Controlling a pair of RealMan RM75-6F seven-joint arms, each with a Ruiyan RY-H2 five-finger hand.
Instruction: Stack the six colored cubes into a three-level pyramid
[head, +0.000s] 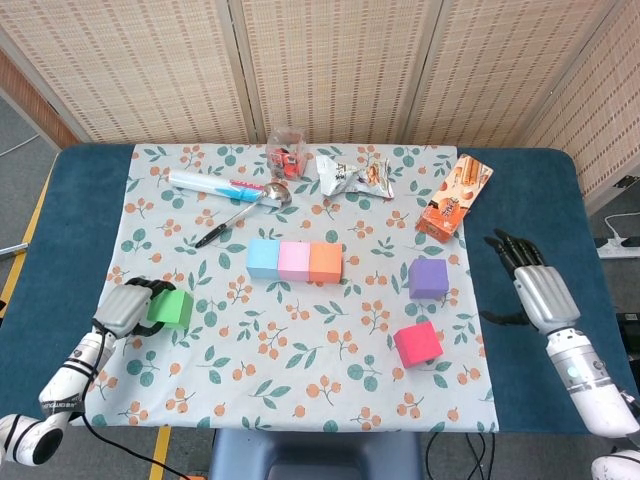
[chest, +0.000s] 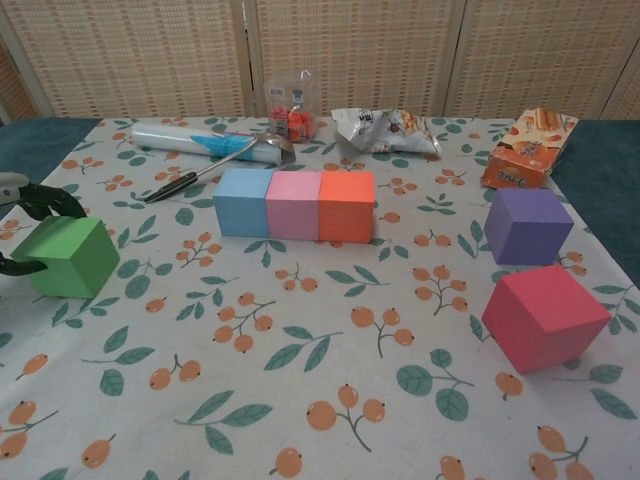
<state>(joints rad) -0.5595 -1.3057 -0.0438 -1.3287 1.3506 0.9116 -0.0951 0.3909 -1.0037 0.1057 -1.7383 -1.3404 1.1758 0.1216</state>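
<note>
Leftmost, left hand (head: 125, 308) curled around green cube (head: 171, 308), seemingly gripping it for lifting. Centre: blue cube (head: 263, 258), pink cube (head: 294, 260), orange cube (head: 326, 262) touching in a row, evidently the pyramid's base. Purple cube (head: 428, 278) and red cube (head: 417, 344) loose, awaiting upper levels. Right hand (head: 540, 290) open, empty, hovering off the cloth.

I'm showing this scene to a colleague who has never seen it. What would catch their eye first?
Probably the tidy row of blue cube, pink cube and orange cube touching side by side mid-cloth. Next, the left hand closing around the green cube at the cloth's left edge. The purple cube and red cube sit apart on the right.
</note>
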